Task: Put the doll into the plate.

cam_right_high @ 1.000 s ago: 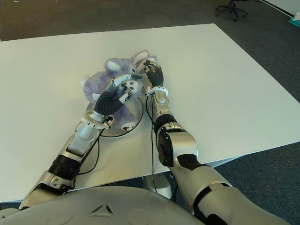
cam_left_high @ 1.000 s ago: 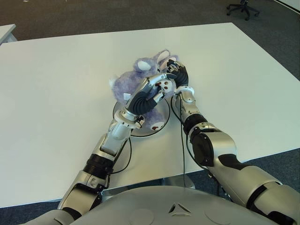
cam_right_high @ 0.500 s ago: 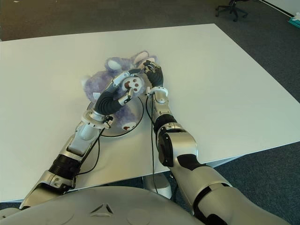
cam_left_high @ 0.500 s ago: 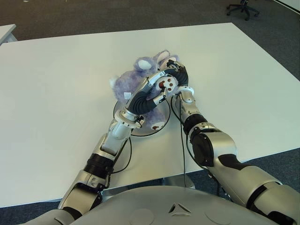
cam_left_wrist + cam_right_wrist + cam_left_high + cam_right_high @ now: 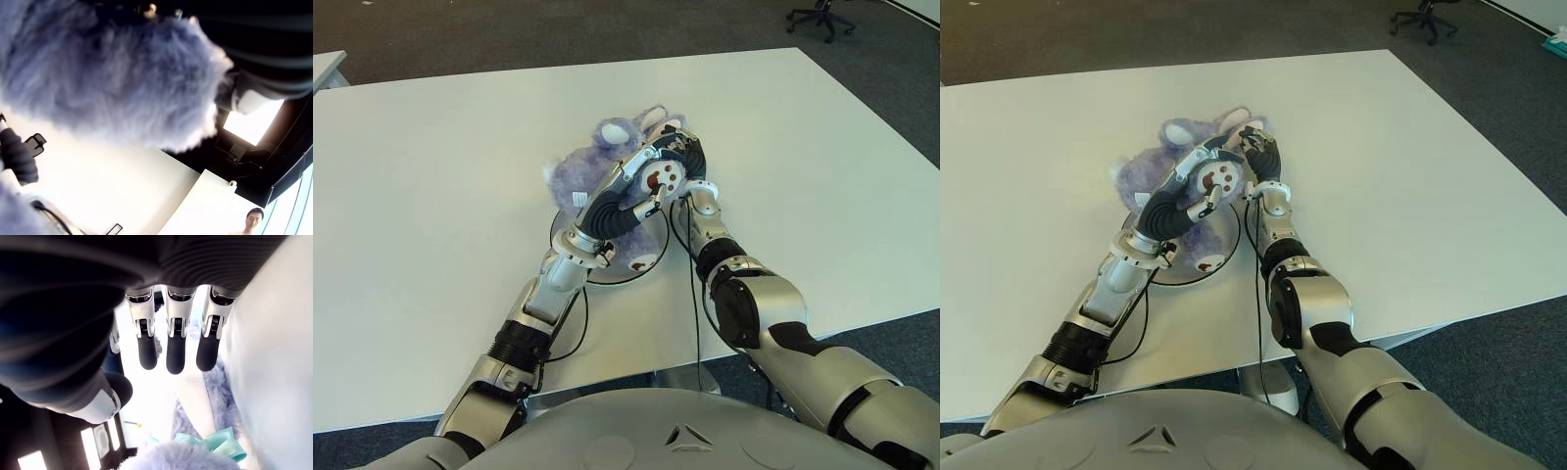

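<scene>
With the purple doll lying half on the plate and half on the white worktop, the open left hand and open right hand should scoop it gently plateward.

Bright, even overhead light; eye views sharp, wrist views blurred close up and backlit.
</scene>
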Available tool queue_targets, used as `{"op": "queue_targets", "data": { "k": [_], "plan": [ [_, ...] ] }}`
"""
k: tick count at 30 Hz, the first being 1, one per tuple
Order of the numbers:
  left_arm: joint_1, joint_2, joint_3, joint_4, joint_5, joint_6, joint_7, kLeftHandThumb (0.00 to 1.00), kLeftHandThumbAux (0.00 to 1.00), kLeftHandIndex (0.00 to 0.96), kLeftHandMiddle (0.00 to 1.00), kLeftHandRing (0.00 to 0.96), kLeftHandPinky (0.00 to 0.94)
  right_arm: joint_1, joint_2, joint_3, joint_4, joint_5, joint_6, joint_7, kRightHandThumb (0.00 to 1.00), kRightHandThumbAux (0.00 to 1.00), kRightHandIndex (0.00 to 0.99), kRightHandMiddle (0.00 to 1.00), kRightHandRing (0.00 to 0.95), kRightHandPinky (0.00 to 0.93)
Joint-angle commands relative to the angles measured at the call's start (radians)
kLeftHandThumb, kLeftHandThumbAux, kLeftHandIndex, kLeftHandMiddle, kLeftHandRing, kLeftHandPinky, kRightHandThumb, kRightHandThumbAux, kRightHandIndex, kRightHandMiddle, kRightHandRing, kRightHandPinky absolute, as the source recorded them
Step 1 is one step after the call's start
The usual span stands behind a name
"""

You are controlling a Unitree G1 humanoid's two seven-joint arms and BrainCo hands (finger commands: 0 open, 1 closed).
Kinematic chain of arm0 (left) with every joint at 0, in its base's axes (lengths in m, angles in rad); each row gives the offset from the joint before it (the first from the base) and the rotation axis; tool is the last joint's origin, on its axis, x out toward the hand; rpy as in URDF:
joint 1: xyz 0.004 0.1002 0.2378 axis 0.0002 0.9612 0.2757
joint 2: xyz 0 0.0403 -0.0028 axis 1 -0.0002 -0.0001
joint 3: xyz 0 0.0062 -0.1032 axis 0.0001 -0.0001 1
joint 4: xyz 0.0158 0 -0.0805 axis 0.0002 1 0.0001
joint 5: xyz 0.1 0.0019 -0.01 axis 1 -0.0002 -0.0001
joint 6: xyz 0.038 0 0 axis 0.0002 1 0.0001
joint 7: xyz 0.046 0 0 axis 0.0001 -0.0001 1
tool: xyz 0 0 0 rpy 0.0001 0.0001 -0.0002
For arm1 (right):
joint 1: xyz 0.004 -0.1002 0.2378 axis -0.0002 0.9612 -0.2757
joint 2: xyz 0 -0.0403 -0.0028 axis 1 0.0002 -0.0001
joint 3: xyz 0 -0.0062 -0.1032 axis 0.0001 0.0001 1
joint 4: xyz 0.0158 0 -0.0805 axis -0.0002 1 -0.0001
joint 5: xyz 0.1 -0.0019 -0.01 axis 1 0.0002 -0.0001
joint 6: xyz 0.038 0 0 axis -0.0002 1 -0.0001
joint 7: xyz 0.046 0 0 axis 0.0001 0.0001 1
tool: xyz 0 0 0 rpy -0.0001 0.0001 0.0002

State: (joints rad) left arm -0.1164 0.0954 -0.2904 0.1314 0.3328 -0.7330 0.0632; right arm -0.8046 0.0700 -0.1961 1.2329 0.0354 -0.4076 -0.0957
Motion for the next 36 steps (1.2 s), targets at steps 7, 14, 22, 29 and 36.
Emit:
{"op": "queue_targets", "data": {
  "k": [7, 14, 22, 29, 36],
  "plan": [
    [0.093, 0.008, -0.012, 0.08, 0.02, -0.012, 0.01, 0.498, 0.39, 0.018, 0.149, 0.137, 0.116, 0.104, 0.036, -0.031, 0.072, 0.031, 0.091, 0.005, 0.694, 0.739, 0.397, 0.188, 0.184, 0.219],
    [0.092, 0.014, -0.012, 0.057, 0.015, -0.016, -0.004, 0.438, 0.354, 0.0, 0.046, 0.036, 0.049, 0.103, 0.037, -0.034, 0.072, 0.03, 0.097, 0.004, 0.695, 0.738, 0.397, 0.175, 0.17, 0.182],
    [0.088, 0.025, -0.017, 0.045, -0.001, -0.022, -0.019, 0.422, 0.265, 0.0, 0.0, 0.0, 0.0, 0.101, 0.036, -0.03, 0.074, 0.025, 0.107, -0.001, 0.694, 0.737, 0.397, 0.173, 0.171, 0.208],
    [0.082, 0.029, -0.017, 0.04, -0.019, -0.027, -0.031, 0.387, 0.246, 0.0, 0.0, 0.0, 0.0, 0.1, 0.034, -0.028, 0.076, 0.021, 0.112, -0.006, 0.696, 0.736, 0.397, 0.2, 0.196, 0.235],
    [0.074, 0.03, -0.011, 0.044, -0.037, -0.04, -0.043, 0.321, 0.25, 0.0, 0.0, 0.0, 0.0, 0.101, 0.033, -0.026, 0.078, 0.017, 0.111, -0.006, 0.695, 0.735, 0.398, 0.204, 0.208, 0.233]
  ]
}}
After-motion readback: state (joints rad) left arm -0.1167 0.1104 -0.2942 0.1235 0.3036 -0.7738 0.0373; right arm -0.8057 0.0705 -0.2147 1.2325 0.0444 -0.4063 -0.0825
